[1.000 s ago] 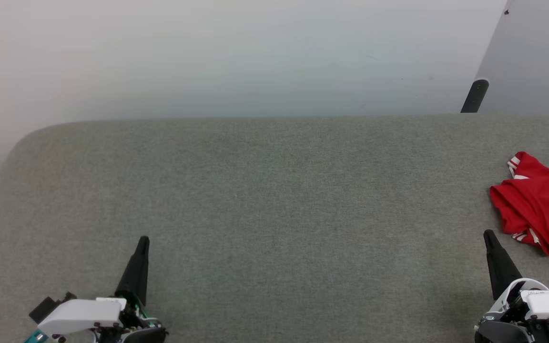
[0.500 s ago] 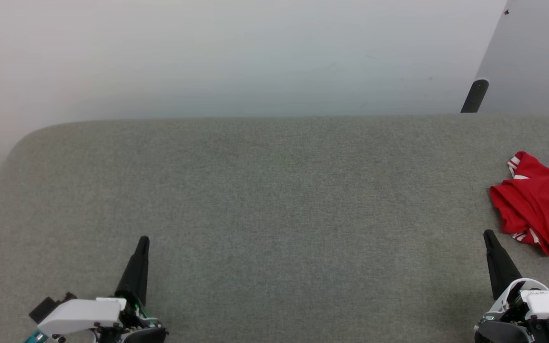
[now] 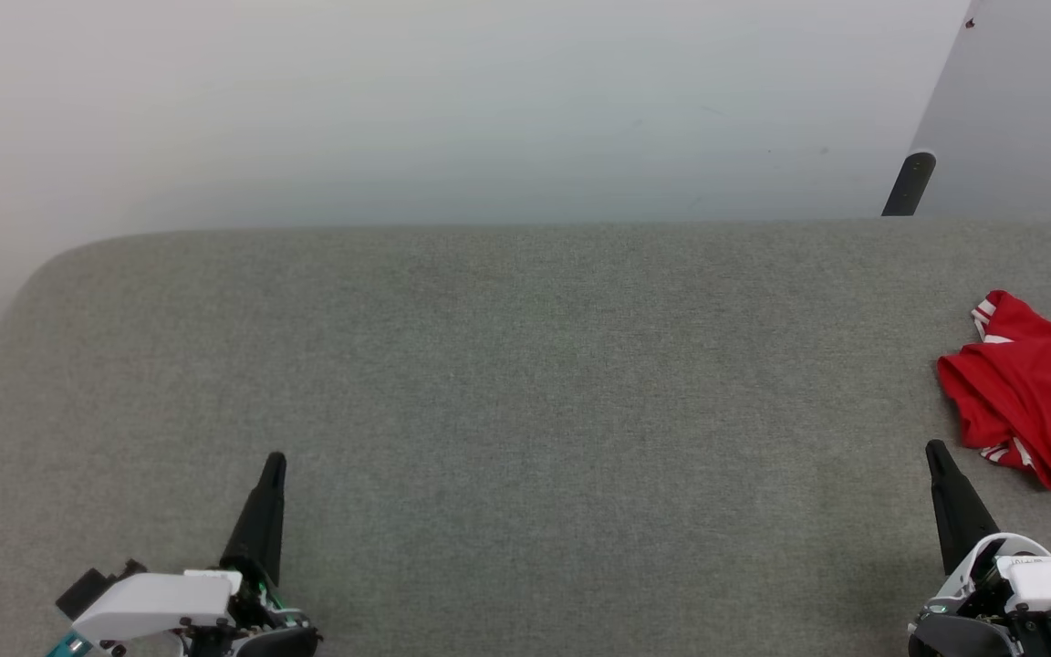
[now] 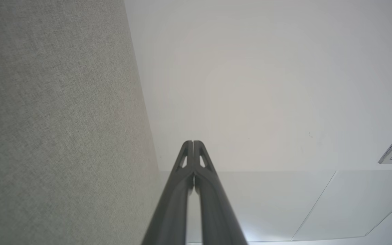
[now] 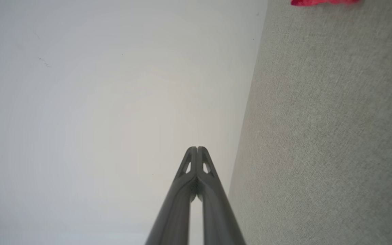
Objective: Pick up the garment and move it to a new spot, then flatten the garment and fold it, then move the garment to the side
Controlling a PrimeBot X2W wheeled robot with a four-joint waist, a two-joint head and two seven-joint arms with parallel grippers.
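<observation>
While garment (image 3: 1027, 401) lies bunched at right edge, left end effector (image 3: 274, 461), right end effector (image 3: 934, 449) sit closed, empty, seemingly parked.

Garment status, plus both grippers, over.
Left gripper shut, empty. Right gripper shut, empty, beside the garment, not touching. Garment crumpled on the grey surface, far right. No obstacle between.

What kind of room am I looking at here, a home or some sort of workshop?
Probably a plain indoor test room, not a home: a wide grey fabric-covered table stands against a bare white wall, with a crumpled red garment near its right edge.
</observation>
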